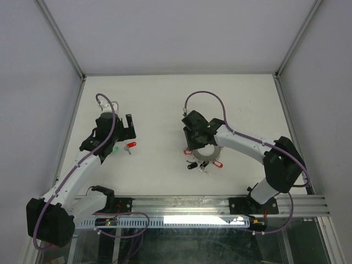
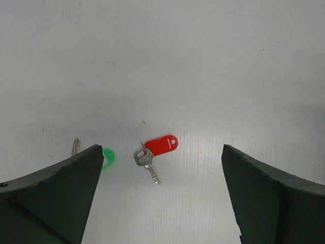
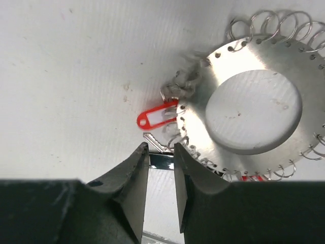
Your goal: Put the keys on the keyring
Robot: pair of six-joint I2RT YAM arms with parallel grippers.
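1. The keyring [image 3: 195, 117] lies flat on the table [image 1: 165, 99], a grey metal disc with small wire loops [image 3: 274, 23] all round its rim and a red tag [image 3: 157, 116] hanging at its edge.
2. Both loose keys sit well off to the keyring's left. The red key [image 2: 160, 145] and the green key [image 2: 107, 157] lie near each other, and neither is on the ring yet.
3. So by my reckoning only part of the job is done. Both keys are yet to be picked up, carried over and threaded on.
4. The left pincer [image 2: 161, 152] hangs spread wide right over the red key, holding nothing.
5. The right pincer [image 3: 161, 152] is at the keyring's rim, drawn nearly together. A dark piece [image 3: 160, 161] sits in the narrow gap, and whether it's pinched I can't tell.
6. There's no tray or bin anywhere. The keyring is the only holder.
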